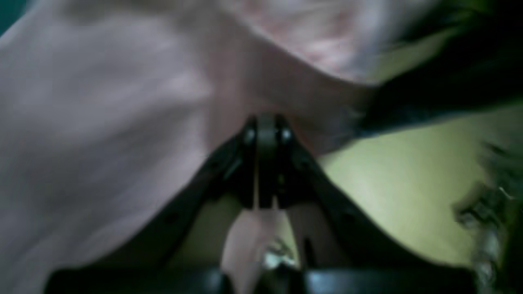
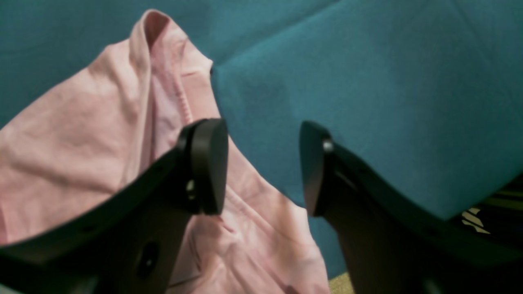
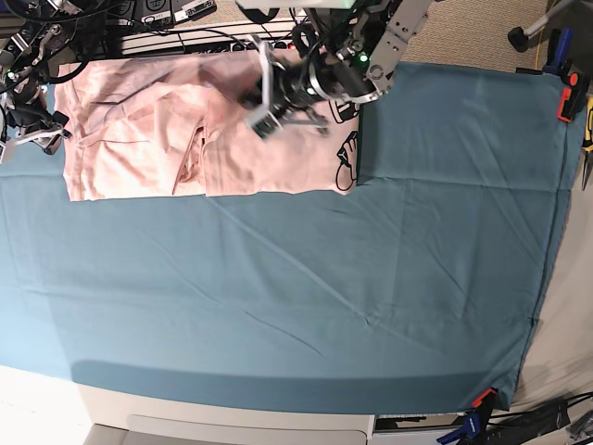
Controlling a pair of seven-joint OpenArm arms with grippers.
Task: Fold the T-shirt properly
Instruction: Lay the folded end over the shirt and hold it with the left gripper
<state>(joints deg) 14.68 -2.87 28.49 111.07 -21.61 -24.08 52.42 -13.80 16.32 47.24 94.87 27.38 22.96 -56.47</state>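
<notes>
The pale pink T-shirt lies spread at the far left of the teal table cloth, with a bit of black print at its right edge. My left gripper reaches over the shirt's upper middle. In the left wrist view it is shut on a pinch of the pink fabric, which hangs around it. My right gripper is open and empty, just above the shirt's edge and the teal cloth. It shows at the far left in the base view.
Cables and power strips run along the far table edge, with more cables at the far left. The teal cloth has a raised fold right of the shirt. Clamps hold the cloth at the right and front right.
</notes>
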